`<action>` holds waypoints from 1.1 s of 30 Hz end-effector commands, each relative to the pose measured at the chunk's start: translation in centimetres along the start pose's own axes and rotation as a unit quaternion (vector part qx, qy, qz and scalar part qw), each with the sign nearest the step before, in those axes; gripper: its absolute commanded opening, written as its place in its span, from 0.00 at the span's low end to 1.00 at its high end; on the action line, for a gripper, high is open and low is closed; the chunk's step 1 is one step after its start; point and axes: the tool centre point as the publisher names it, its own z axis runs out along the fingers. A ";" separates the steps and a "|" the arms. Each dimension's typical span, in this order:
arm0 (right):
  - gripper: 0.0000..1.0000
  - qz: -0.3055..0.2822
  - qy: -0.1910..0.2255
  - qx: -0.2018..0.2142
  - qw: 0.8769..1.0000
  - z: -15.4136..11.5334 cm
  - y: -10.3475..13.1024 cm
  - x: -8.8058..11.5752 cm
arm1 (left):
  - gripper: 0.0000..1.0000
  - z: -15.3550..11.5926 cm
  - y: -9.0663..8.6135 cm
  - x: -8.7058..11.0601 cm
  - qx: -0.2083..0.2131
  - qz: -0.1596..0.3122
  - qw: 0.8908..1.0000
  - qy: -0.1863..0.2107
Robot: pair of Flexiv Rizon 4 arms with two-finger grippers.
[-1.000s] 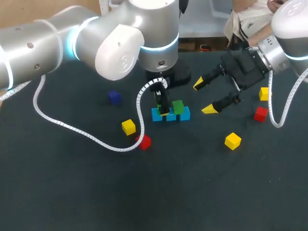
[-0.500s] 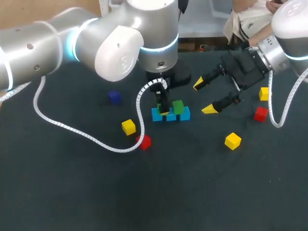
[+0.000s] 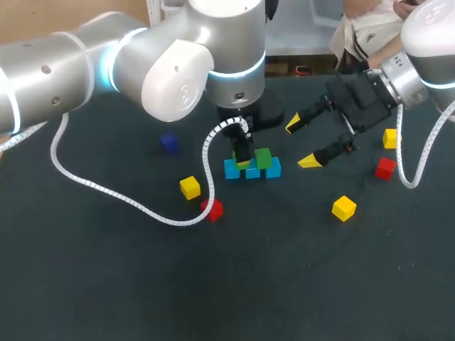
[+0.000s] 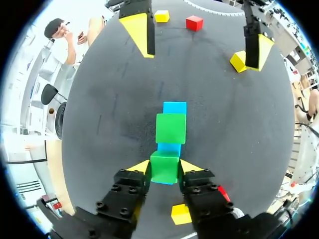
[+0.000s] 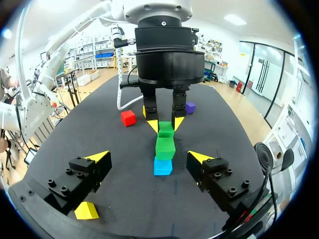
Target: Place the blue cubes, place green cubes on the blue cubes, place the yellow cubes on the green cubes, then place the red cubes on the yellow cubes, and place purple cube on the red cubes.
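left arm (image 3: 163, 64) and right arm (image 3: 426, 42): rounded silver-grey shells, glowing pale blue rings, a white ribbed cable (image 3: 106, 188) on each. left gripper (image 4: 165, 167) and right gripper (image 5: 148, 157): black, studded with screws, yellow wedge tips.

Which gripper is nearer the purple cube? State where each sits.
Left. The left gripper grips a green cube atop the end of the blue cubes nearest the purple cube. The right gripper hangs open past the row's other end.
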 end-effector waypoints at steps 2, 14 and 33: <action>1.00 -0.001 -0.001 0.000 1.000 0.0 0.0 0.0 | 0.31 -0.3 0.0 0.2 -0.002 -0.001 1.000 0.000; 1.00 -0.001 -0.001 0.000 1.000 0.0 0.0 0.0 | 0.82 -0.3 -0.1 0.4 -0.002 -0.006 1.000 0.000; 1.00 -0.001 -0.001 0.000 1.000 0.0 0.0 0.0 | 0.00 -0.4 0.0 0.1 -0.006 0.000 1.000 0.004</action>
